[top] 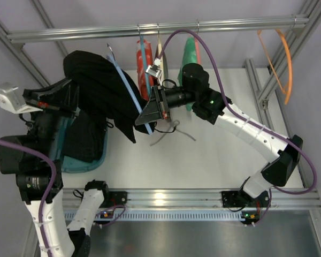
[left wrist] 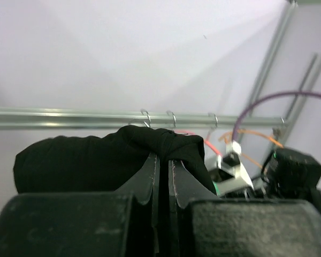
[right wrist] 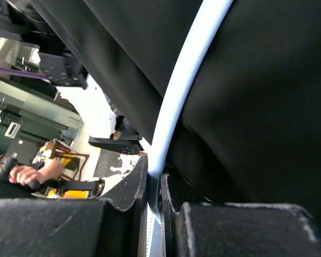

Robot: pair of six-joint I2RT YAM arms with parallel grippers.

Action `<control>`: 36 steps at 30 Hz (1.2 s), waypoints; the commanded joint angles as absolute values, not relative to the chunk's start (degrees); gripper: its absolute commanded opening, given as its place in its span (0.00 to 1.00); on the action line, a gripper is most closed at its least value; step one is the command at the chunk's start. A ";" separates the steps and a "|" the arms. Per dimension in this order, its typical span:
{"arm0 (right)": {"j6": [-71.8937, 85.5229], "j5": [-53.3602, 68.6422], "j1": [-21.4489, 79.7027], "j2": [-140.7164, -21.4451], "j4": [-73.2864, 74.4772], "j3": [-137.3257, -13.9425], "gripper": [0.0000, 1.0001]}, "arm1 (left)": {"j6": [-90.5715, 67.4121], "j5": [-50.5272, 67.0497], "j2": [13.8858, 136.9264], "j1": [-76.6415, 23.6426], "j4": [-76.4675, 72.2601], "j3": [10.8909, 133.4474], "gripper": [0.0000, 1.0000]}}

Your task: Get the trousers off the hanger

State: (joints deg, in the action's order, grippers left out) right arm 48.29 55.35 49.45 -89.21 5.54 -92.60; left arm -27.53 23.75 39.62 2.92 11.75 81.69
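Left gripper (left wrist: 161,160) is clamped on a bunched fold of the trousers (left wrist: 85,160), with fabric pinched at the tips. Right gripper (right wrist: 154,179) is closed on the light blue bar of the hanger (right wrist: 182,91), with black cloth on both sides of it. In the top view the trousers drape over the hanger, left of the red garment (top: 144,69) and below the rail (top: 155,28).

Judged step: stripping the fabric while the hanger is braced. The next move calls for a leftward draw by the left arm, with the right holding firm.

The left arm reaches in high from the left. The right arm extends from its base with the elbow bent and the wrist pointing left.
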 commanded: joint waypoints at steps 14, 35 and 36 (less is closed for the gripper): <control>45.17 53.26 51.58 -88.94 4.40 -94.13 0.00 | 1.89 -23.19 55.28 2.81 -1.91 116.27 0.00; 45.53 54.05 52.91 -90.44 2.99 -96.07 0.00 | 55.10 -23.64 80.15 -14.06 -32.08 130.25 0.00; 45.53 54.23 52.91 -90.35 2.99 -95.98 0.00 | 55.46 -23.99 80.68 -13.98 -31.99 129.99 0.00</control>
State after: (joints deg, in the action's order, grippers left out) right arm 47.59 53.56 52.29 -92.09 8.14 -93.19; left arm 49.12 -27.49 80.20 -13.72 -27.11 127.85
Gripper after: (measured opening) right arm 0.074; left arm 0.060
